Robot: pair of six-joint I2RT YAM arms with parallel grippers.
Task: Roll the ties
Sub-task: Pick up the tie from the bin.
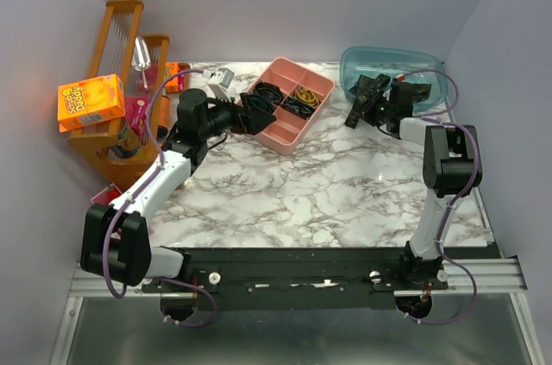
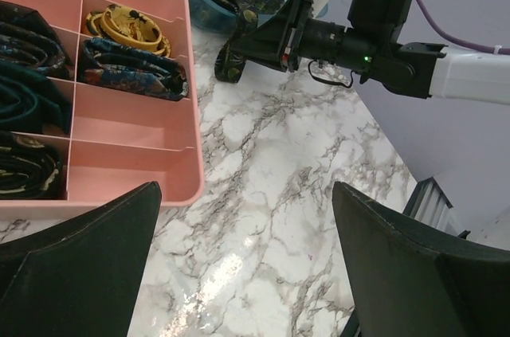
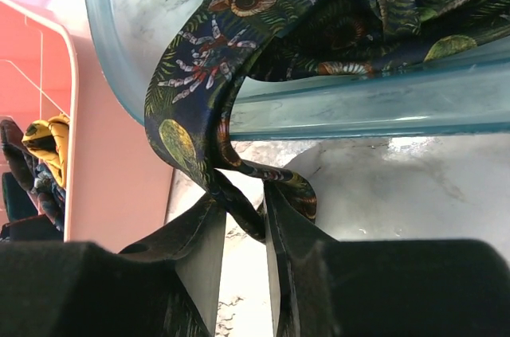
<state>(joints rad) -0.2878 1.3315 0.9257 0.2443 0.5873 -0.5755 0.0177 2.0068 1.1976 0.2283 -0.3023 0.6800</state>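
A dark tie (image 3: 191, 74) with shell and fern prints hangs out over the rim of the teal bin (image 3: 358, 102) at the back right of the table. My right gripper (image 3: 243, 201) is part open around a folded loop of this tie just outside the bin, and a narrow gap still shows lower between its fingers. The left wrist view has that same tie (image 2: 227, 62) dangling at the right gripper (image 2: 239, 42). Most of the bin (image 1: 392, 59) is empty. My left gripper (image 2: 245, 193) stands wide open and empty over bare marble beside the pink tray (image 2: 135, 186).
The pink tray (image 1: 289, 136) holds rolled ties (image 2: 127, 66) and yellow band loops (image 2: 127, 22) in its compartments. A wooden rack (image 1: 121, 46) with an orange box (image 1: 90, 102) stands at the back left. Grey walls close in both sides.
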